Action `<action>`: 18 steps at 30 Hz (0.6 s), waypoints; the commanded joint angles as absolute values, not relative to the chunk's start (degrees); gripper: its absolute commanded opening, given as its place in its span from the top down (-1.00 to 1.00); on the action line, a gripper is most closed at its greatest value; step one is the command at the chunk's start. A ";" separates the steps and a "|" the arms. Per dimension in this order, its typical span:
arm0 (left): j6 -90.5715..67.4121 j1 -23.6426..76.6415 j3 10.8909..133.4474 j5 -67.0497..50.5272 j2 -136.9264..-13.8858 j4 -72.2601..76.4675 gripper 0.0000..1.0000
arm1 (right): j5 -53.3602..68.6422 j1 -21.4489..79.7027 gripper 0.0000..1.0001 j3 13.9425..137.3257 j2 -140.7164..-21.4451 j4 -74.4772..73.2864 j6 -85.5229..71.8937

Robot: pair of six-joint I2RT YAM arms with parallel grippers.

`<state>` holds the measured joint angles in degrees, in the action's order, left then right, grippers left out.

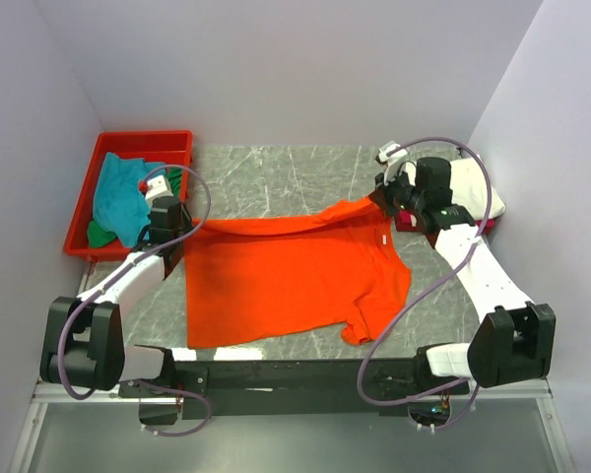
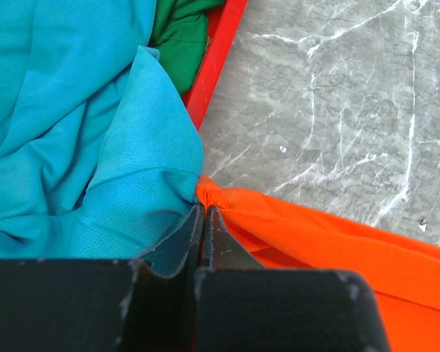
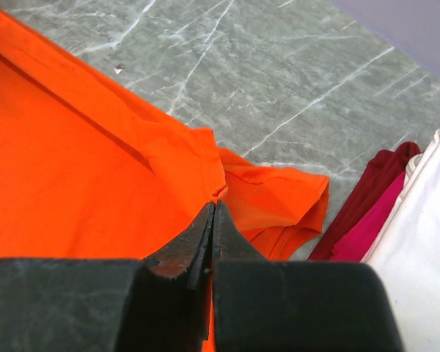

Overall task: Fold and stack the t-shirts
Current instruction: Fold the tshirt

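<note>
The orange t-shirt [image 1: 295, 271] lies spread on the marble table, its far edge stretched between both grippers. My left gripper [image 1: 184, 229] is shut on its far left corner; in the left wrist view the pinched cloth [image 2: 209, 192] bunches at my left gripper's tips [image 2: 204, 209]. My right gripper [image 1: 382, 204] is shut on the shirt's far right edge by the sleeve [image 3: 279, 202]; the right gripper tips [image 3: 213, 209] pinch orange cloth [image 3: 73, 169]. A teal t-shirt [image 1: 123, 197] and a green one [image 1: 100, 235] lie in the tray. White [image 1: 476, 187] and magenta-red [image 3: 370, 216] shirts lie folded at the right.
The red plastic tray [image 1: 143, 142] stands at the far left, its rim [image 2: 220, 51] close to my left gripper. Bare marble table [image 1: 276, 177] lies behind the orange shirt. Grey walls close in on the left, back and right.
</note>
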<state>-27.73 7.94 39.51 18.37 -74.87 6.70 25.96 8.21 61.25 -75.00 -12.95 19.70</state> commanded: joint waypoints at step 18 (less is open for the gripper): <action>-28.12 7.82 37.00 20.65 -73.39 10.11 0.99 | 28.12 7.82 1.00 56.34 -68.21 -13.27 22.23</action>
<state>-27.92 7.94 37.69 19.40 -74.85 7.77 26.72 8.21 56.95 -70.72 -13.58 21.06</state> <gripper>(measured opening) 0.013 0.006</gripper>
